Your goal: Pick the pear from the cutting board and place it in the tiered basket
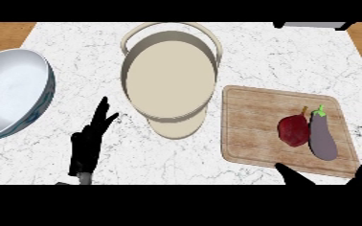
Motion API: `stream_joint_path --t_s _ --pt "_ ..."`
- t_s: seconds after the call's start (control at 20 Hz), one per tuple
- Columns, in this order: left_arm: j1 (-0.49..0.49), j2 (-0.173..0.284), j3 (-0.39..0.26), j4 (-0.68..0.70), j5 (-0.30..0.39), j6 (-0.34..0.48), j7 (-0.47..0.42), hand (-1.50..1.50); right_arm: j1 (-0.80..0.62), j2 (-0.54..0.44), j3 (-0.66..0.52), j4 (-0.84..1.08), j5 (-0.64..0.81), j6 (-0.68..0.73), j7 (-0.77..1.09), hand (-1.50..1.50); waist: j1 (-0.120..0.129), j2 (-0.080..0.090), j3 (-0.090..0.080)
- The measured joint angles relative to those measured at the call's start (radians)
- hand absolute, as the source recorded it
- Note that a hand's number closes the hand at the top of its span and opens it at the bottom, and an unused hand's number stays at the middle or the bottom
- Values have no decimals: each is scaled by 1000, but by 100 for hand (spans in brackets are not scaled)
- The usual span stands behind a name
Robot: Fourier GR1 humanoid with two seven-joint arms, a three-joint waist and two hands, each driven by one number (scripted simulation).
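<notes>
head view looks steeply down on a white marbled counter (268,57). at the right lies a wooden cutting board (254,124), and on its right half sits the pear (293,129) (dark red, stem pointing up the view), touching or just beside a purple eggplant (323,136) with a green cap, which lies to its right. nothing holds the pear; it rests on the board.

the tiered basket (170,76) stands in the middle of the counter, just left of the board: a cream, round thing seen from above, one tier showing below another, with a thin looped rim at the far side. both tiers look bare.

at the left edge a big pale bowl (21,93) is partly cut off by the view.

the left hand (88,146) shows at lower left, fingers straight and spread, pointing up the view, apart from everything. the right hand (293,175) only peeks in at the lower edge, over the board's near edge; whether its fingers are spread or curled i cannot tell.
</notes>
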Motion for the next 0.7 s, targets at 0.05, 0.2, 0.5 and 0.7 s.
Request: stream_joint_path --t_s 0.05,0.2,0.5,0.7 --pt "-2 1 5 8 3 -3 1 0 -44 0 2 19 19 31 26 -150 -4 -1 1" --pt "3 3 12 5 3 -1 10 0 -159 0 -6 73 35 113 88 -150 -12 -6 2" --pt "16 -11 33 29 -1 6 -23 0 -307 0 -20 138 17 219 144 -150 -33 -14 6" --pt "20 -11 43 27 1 -2 -19 0 -387 0 -42 198 -10 252 151 -150 -38 -16 7"
